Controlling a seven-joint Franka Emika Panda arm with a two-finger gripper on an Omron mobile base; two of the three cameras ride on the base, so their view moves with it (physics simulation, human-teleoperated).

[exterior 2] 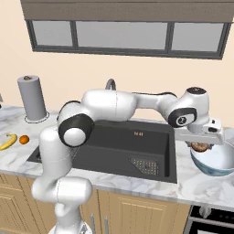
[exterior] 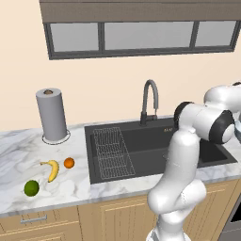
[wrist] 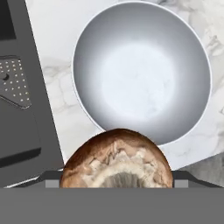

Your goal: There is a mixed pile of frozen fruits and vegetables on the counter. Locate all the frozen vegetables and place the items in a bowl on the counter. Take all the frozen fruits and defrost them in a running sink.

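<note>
The arm is reaching far to the right across the sink (exterior 2: 137, 146), and the gripper (exterior 2: 200, 145) is hanging just above the bowl (exterior 2: 219, 167), which is sitting on the counter (exterior 2: 201, 187) to the right of the black basin. In the hand view, the brown lump (wrist: 116, 159) is sitting between the two fingers, whose dark tips are barely peeking out on either side of it at the bottom edge. The jaws are standing wide apart, about as wide as the lump itself, and they are flanking it closely on both sides; whether they are actually pressing on it cannot be told. In the right base view the same brown piece (exterior 2: 199, 146) is showing right under the hand, above the near-left part of the bowl's rim.

From the hand camera the bowl (wrist: 142, 72) is lying open below and beyond the lump, its pale inside bare, with the sink's drain grid (wrist: 13, 81) off to the left.

The other foods are lying far to the left, on the counter (exterior: 19, 141) left of the sink (exterior: 155, 146). The banana (exterior: 52, 169) is resting there with the orange (exterior: 69, 163) just to its right, and the green ball (exterior: 31, 188) is sitting nearer the front edge, a little apart from the banana. A paper towel roll (exterior: 52, 115) is standing upright against the far wall behind them. The faucet (exterior: 149, 101) is rising behind the basin, and the wire rack (exterior: 112, 151) is lying in its left part.
</note>
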